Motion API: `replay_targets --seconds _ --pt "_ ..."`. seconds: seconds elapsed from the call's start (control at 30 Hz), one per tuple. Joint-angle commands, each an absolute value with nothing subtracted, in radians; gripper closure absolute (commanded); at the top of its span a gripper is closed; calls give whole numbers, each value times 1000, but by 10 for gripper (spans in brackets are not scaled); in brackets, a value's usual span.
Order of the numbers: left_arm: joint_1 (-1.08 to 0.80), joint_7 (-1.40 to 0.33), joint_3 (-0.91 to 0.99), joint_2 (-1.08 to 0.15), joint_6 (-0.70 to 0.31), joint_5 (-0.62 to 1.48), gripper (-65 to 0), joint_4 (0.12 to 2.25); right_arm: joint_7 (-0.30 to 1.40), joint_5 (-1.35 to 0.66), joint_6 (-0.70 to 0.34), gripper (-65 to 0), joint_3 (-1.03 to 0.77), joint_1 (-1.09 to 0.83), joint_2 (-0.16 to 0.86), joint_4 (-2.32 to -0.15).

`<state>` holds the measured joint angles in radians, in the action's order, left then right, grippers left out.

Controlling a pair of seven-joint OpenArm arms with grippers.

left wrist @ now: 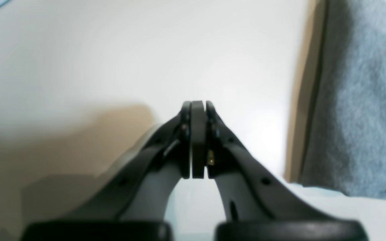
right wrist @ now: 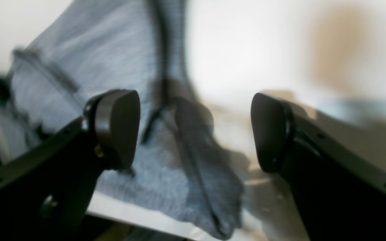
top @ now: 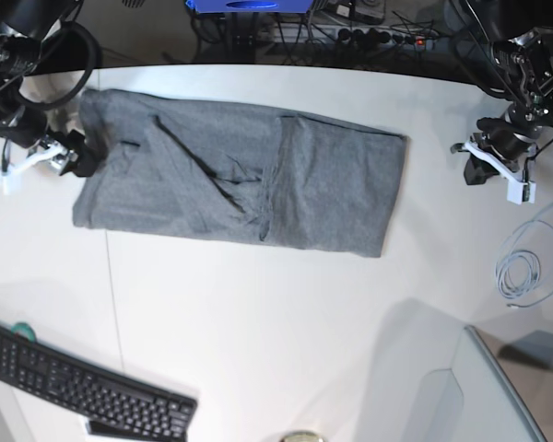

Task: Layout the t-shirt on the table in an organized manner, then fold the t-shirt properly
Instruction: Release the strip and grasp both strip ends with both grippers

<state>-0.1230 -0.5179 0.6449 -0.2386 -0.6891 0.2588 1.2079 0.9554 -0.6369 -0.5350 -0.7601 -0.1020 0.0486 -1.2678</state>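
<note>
Left gripper fingers pressed together, pinching nothing, clear of the t-shirt; right gripper fingers spread wide over its edge.

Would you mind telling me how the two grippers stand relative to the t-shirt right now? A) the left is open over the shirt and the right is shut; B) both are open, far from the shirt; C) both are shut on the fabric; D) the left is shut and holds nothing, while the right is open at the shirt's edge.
D: the left gripper is closed on nothing over the table, beside the t-shirt; the right gripper gapes over fabric.
</note>
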Motion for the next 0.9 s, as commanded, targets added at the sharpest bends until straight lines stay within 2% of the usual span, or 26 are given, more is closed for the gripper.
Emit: replay_targets --seconds 0.0,0.33,0.47,0.87 --pt "-116 -484 619 -259 -697 269 0 1199 977 -651 -559 -489 -762 -96 56 -1279" --pt "-97 -300 398 -251 -696 269 0 1095 1012 -651 -587 -489 -759 -90 59 -1211" --pt "-62 -295 381 -251 -696 269 0 1040 1009 -648 -656 -486 -682 -74 73 -1175" --pt "-25 -300 378 -208 -696 269 0 1020 1017 -650 -664 -482 -613 -77 51 -1178"
